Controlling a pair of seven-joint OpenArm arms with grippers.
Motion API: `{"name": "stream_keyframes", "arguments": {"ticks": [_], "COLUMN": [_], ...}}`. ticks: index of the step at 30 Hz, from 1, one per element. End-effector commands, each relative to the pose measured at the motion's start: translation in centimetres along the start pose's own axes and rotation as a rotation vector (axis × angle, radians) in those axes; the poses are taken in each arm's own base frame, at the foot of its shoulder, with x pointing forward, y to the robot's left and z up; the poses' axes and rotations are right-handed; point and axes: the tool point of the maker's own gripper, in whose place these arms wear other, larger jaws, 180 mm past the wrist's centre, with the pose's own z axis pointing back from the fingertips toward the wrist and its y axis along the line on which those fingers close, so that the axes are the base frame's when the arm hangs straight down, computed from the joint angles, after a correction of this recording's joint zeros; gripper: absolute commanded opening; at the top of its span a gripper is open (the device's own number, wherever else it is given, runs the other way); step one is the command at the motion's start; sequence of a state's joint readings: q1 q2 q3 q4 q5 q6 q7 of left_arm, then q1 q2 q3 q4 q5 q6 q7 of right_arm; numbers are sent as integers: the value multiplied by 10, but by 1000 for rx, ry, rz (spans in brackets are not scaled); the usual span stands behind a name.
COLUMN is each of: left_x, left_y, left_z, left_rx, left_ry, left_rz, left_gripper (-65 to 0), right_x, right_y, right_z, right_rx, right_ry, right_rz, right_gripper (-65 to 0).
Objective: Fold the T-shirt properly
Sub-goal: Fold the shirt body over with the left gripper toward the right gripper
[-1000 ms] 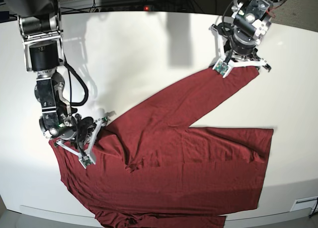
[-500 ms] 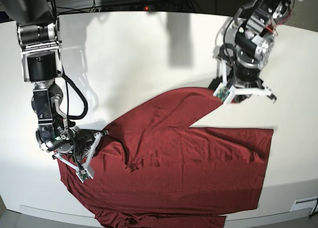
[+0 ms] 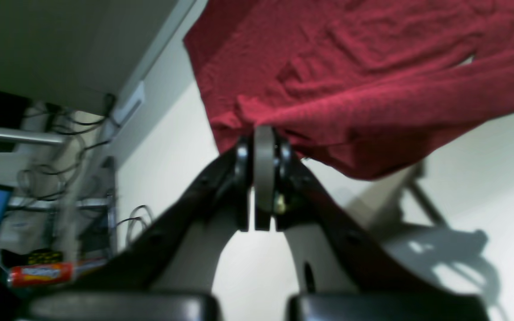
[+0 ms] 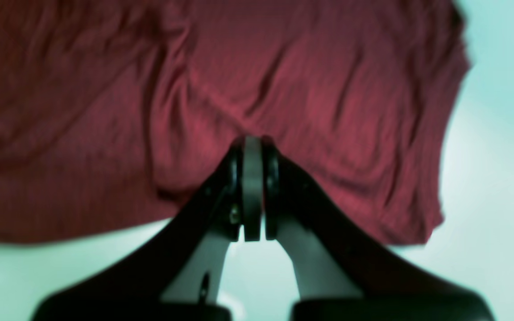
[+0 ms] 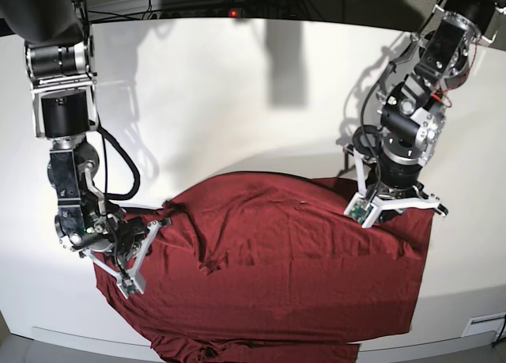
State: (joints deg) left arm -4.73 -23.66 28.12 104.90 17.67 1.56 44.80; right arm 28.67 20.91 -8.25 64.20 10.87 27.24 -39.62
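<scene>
Item: the T-shirt [image 5: 285,268], maroon, long-sleeved, thin wrinkled knit. It lies spread over the near half of the white desk [image 5: 221,102], with its lower edge hanging past the front rim.

Handling: expect it to be light, limp and prone to bunching; it will drape and drag, not hold a crease by itself. You do best taking it by hems, cuffs or corners, pinching one layer where you can.

Left claw [image 3: 263,133]: jaws pressed together, pinching a fold of the cloth at the shirt's far edge, the fabric lifted and sagging away from it.

Right claw [image 4: 252,145]: likewise clamped, gripping cloth at the opposite side.
</scene>
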Motion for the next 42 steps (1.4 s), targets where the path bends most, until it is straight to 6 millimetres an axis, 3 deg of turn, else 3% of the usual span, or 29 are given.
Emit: {"name": "stream_keyframes", "arguments": {"ticks": [1, 2, 5, 7, 12, 15, 19, 22, 25, 34, 42], "left_x": [9, 9, 9, 9, 8, 8, 7, 6, 6, 6, 10], "left_y": [9, 8, 6, 6, 6, 6, 6, 6, 6, 6, 11], "left_z": [1, 1, 1, 1, 1, 1, 0, 0, 0, 0, -1], "left_rx": [23, 15, 6, 6, 6, 6, 6, 6, 6, 6, 22], "left_ry": [-34, -34, -33, -33, -29, -28, -20, -18, -18, -14, -28], "left_rz": [15, 22, 32, 32, 33, 32, 32, 32, 32, 32, 23], "left_gripper": [-650, -650, -650, -650, -650, -650, -650, -650, -650, -650, -650], "right_x": [16, 12, 10, 9, -13, -28, -30, -29, -28, -16, 25], "right_y": [-10, -8, -5, -1, 23, 27, 27, 26, 25, 18, 11], "right_z": [8, 8, 7, 7, -9, -21, -21, -21, -21, -21, -12], "right_rx": [-13, 0, 12, 24, 81, 74, 76, 75, 72, 40, 49], "right_ry": [-25, -5, 11, 8, 52, 91, 98, 99, 90, 55, -31], "right_rz": [14, 30, 41, 32, -8, -7, -13, -12, -10, 14, -8], "right_gripper": [-650, -639, -381, -335, -336, -336, -350, -464, -650, -650, -650]}}
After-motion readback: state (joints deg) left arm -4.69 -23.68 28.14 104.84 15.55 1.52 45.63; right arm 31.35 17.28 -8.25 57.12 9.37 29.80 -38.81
